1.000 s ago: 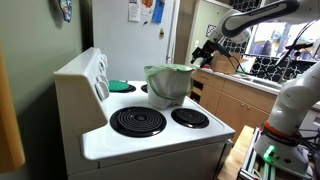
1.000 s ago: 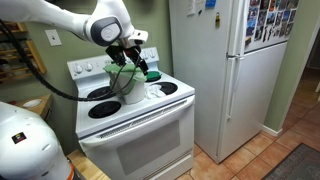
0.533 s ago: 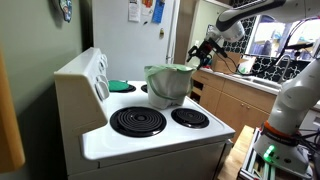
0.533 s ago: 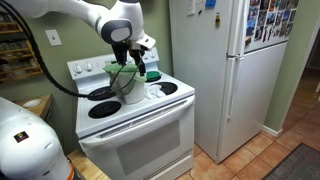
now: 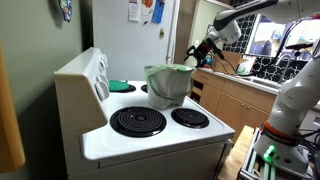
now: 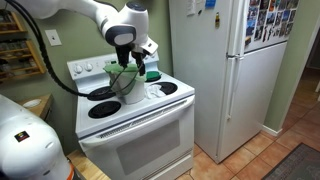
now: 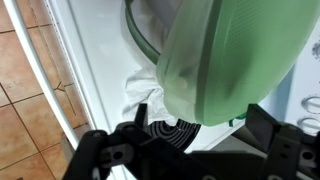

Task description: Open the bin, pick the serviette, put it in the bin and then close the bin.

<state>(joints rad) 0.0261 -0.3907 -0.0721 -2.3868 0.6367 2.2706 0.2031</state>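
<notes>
The bin (image 5: 168,88) stands on the white stove top between the burners; it also shows in an exterior view (image 6: 127,84). In the wrist view its domed green lid (image 7: 235,60) fills the upper right, with an arc of the rim (image 7: 138,42) beside it. I cannot tell if the lid is fully shut. The white crumpled serviette (image 7: 146,92) lies on the stove top against the bin's side. My gripper (image 7: 200,135) hangs above the bin, open and empty, its fingers either side of the lid's edge. It shows in both exterior views (image 5: 197,55) (image 6: 134,60).
A flat green disc (image 5: 118,86) lies at the stove's back. Black coil burners (image 5: 137,121) sit at the front. The stove's raised back panel (image 5: 85,75) is behind the bin. A white fridge (image 6: 215,70) stands next to the stove, and a wooden counter (image 5: 235,95) lies beyond it.
The arm has shifted a little sideways over the bin and its wrist has turned slightly. The bin and serviette have not moved.
</notes>
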